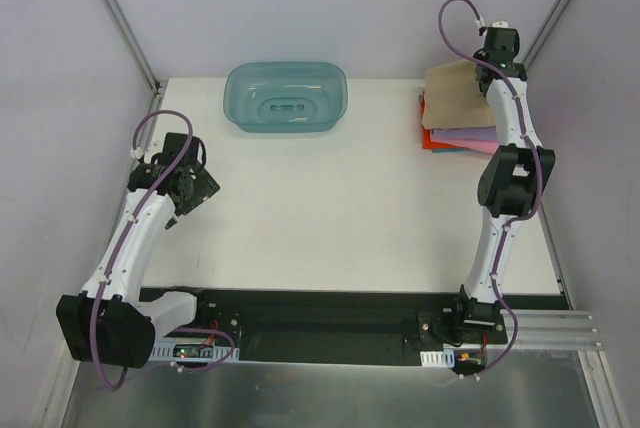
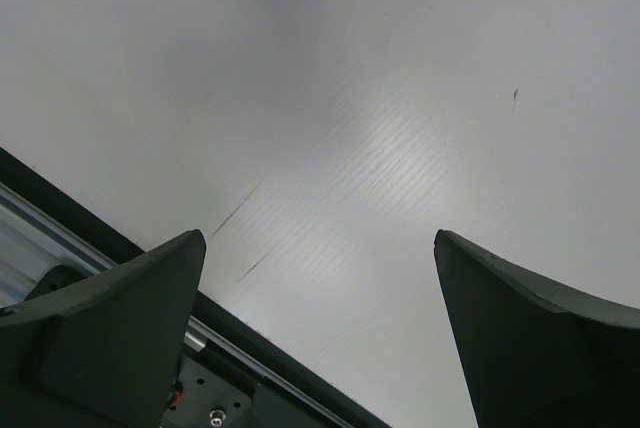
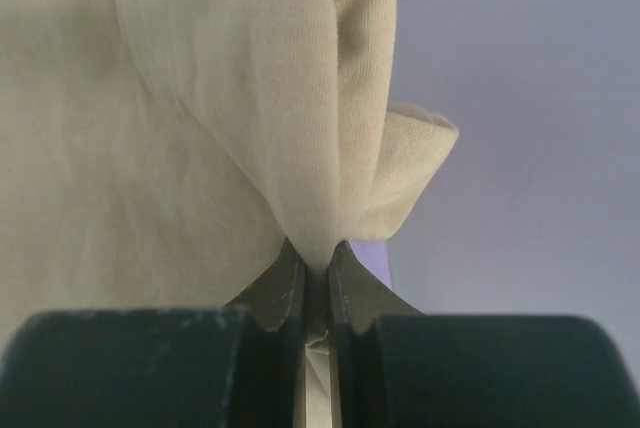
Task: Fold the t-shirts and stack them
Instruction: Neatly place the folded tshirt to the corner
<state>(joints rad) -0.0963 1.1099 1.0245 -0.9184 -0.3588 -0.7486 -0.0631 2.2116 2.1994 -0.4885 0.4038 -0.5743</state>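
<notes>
A pile of t-shirts lies at the table's far right: a tan-beige one (image 1: 458, 96) on top, with lilac-purple (image 1: 462, 135), pink and red-orange (image 1: 440, 147) layers showing under it. My right gripper (image 3: 315, 258) is shut on a bunched fold of the tan-beige t-shirt (image 3: 200, 128), which fills the right wrist view. In the top view that right gripper (image 1: 486, 70) is at the pile's far right corner. My left gripper (image 2: 320, 248) stands open over bare table (image 2: 380, 98) at the left side, holding nothing; from above the left gripper (image 1: 190, 188) is far from the pile.
A translucent teal plastic tub (image 1: 287, 98) stands at the back middle of the white table (image 1: 330, 208). Grey walls close in the left, back and right. A black base rail (image 1: 320, 318) runs along the near edge.
</notes>
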